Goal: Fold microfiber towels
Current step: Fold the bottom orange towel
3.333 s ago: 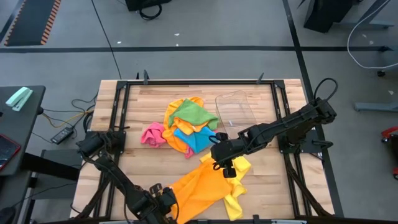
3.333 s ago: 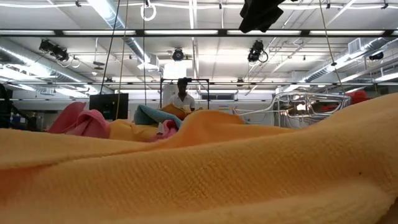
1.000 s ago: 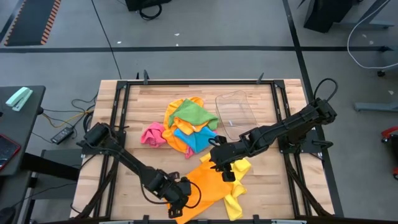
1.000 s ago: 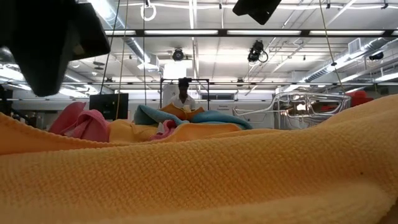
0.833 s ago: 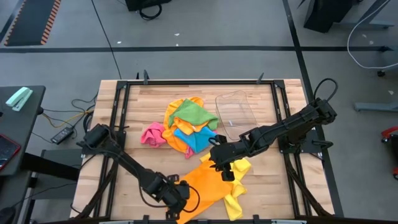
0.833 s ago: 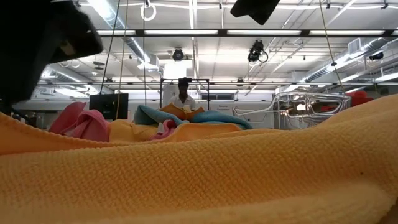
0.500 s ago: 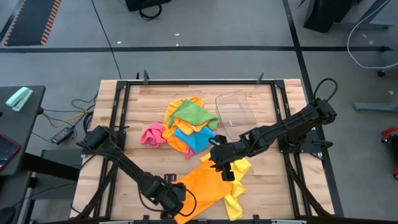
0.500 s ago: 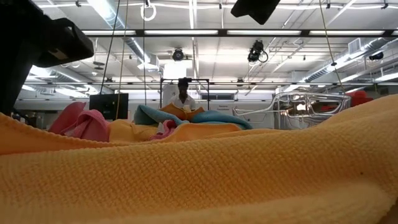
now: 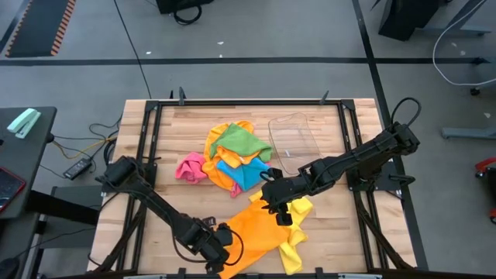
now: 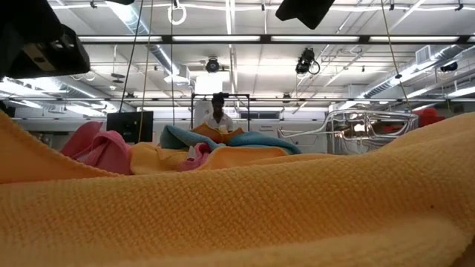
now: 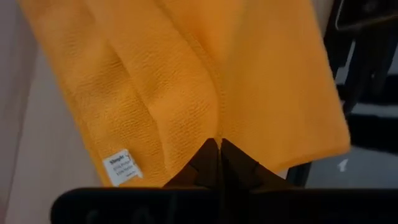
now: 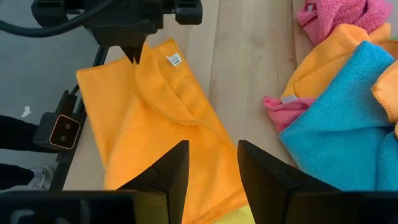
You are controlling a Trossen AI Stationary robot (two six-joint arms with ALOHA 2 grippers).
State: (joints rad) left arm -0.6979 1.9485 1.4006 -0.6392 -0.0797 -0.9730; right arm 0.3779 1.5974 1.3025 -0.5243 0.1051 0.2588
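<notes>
An orange microfiber towel [image 9: 256, 229] lies spread on the near middle of the table and fills the low view's foreground [image 10: 260, 208]. Its near edge reaches over the table's near edge. My left gripper [image 9: 219, 249] is shut on its near left part, close to a white label [image 11: 121, 167]. My right gripper [image 9: 277, 208] hangs open above the towel's far right end, fingers apart [image 12: 212, 168], touching nothing. A yellow towel [image 9: 298, 232] lies partly under the orange one. More towels sit in a pile [image 9: 232, 159] farther back. My left gripper pinches a raised fold of the orange towel [image 11: 214, 127] between its two fingertips, near the corner with the label. The fingers come from above, slanting down. A ridge of cloth [image 12: 168, 99] runs away from the fingertips; the rest of the towel lies on the table.
The pile holds pink [image 12: 339, 15], blue [image 12: 348, 118], green [image 9: 239, 141] and orange cloths. A clear plastic tray [image 9: 293, 139] stands at the far right. Bare wood shows left of the orange towel [image 9: 170, 209]. A person [image 10: 217, 119] stands in the room behind.
My left gripper has taken hold of the orange towel's near left part. In the low view the cloth's left side has been drawn up into a higher hump, while its right side still rises in a large hump.
</notes>
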